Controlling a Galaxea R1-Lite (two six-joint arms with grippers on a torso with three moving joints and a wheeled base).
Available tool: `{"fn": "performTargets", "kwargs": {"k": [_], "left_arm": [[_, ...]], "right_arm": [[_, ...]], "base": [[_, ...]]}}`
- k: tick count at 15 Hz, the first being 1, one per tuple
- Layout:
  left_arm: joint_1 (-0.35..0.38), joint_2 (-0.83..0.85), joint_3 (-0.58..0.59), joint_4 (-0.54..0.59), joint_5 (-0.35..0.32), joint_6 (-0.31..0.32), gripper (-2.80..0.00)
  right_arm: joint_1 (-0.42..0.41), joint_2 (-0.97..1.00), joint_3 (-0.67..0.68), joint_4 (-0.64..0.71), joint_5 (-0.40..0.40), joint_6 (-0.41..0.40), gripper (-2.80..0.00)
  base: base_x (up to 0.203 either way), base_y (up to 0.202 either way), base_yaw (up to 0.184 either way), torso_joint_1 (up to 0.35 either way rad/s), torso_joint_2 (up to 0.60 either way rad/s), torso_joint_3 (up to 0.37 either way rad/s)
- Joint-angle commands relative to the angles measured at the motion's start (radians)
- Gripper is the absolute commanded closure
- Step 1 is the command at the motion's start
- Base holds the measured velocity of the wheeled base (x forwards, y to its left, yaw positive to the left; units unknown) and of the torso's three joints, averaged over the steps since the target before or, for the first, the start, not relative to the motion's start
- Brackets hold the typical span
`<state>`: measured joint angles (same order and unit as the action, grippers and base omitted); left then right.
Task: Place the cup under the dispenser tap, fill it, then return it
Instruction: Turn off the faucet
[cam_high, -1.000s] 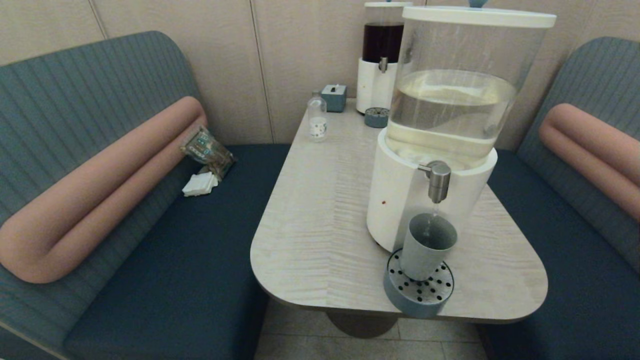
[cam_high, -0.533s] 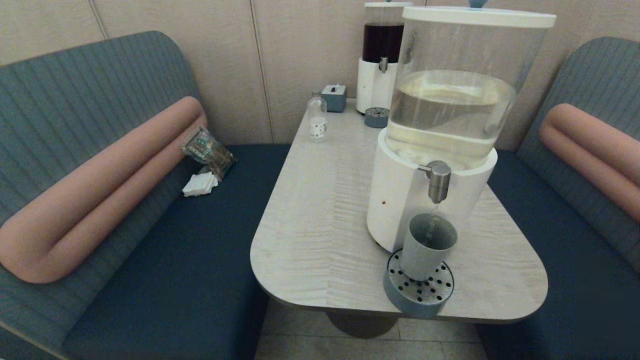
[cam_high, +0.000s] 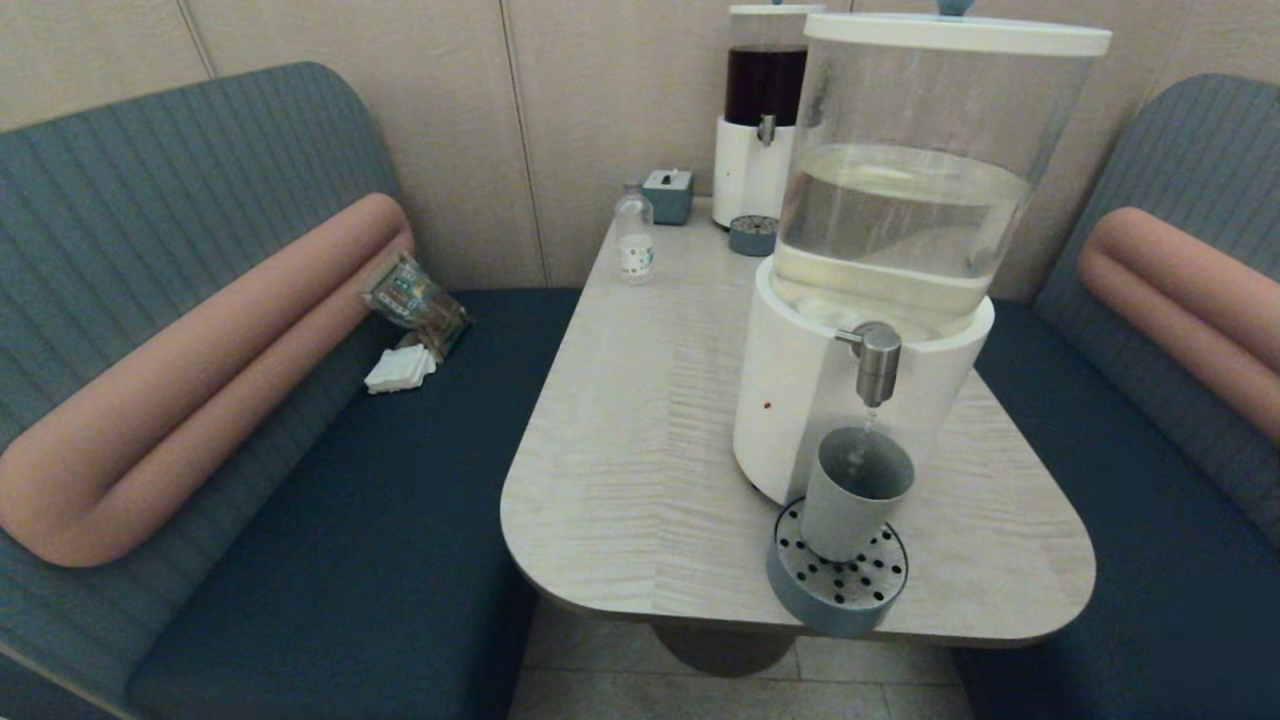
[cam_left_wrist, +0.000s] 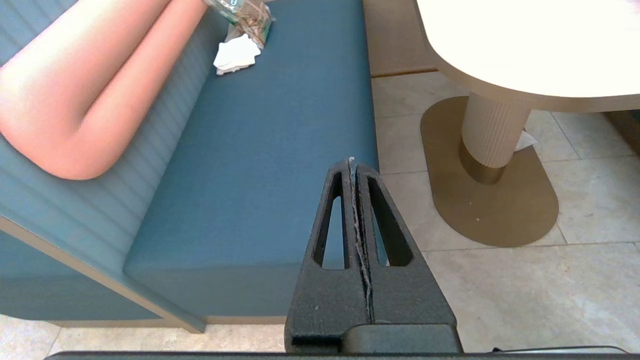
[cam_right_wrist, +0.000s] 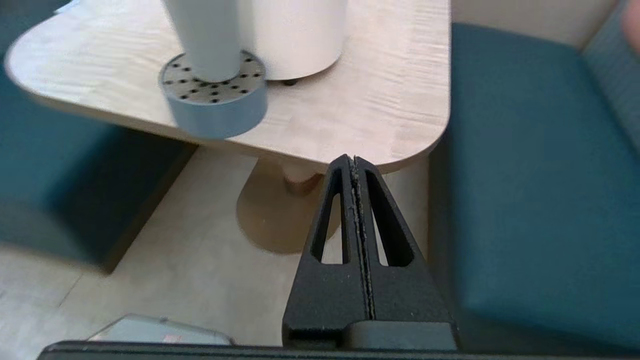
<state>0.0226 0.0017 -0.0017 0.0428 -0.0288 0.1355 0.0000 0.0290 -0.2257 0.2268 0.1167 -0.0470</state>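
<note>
The grey-blue cup stands upright on the round perforated drip tray at the table's near edge, straight below the steel dispenser tap. A thin stream of clear liquid runs from the tap into it. In the right wrist view the cup's lower part rises from the drip tray. Neither arm shows in the head view. My right gripper hangs shut and empty below the table's near edge, well short of the cup. My left gripper is shut and empty, low beside the left bench.
The large clear-tank dispenser stands on the pale wooden table. At the back are a dark-liquid dispenser, a small clear bottle and a blue box. Benches flank the table; a packet and napkins lie on the left one.
The liquid surface in the clear tank has shifted slightly while the stream keeps running into the cup. Cup and tray have not moved.
</note>
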Motion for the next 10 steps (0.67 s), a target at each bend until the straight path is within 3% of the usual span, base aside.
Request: {"fn": "performTargets", "kwargs": {"k": [1, 3, 10], "left_arm": [[0.0, 0.001, 0.0, 0.0, 0.0, 0.001, 0.0], [0.0, 0.001, 0.0, 0.0, 0.0, 0.001, 0.0], [0.0, 0.001, 0.0, 0.0, 0.0, 0.001, 0.0]], "right_arm": [[0.0, -0.026, 0.099, -0.103, -0.02, -0.005, 0.0], [0.0, -0.029, 0.169, -0.205, -0.043, 0.004, 0.0], [0.0, -0.027, 0.177, -0.184, -0.054, 0.01, 0.0]], "base": [[0.0, 0.0, 0.0, 0.0, 0.0, 0.0], [0.0, 0.0, 0.0, 0.0, 0.0, 0.0], [0.0, 0.0, 0.0, 0.0, 0.0, 0.0]]}}
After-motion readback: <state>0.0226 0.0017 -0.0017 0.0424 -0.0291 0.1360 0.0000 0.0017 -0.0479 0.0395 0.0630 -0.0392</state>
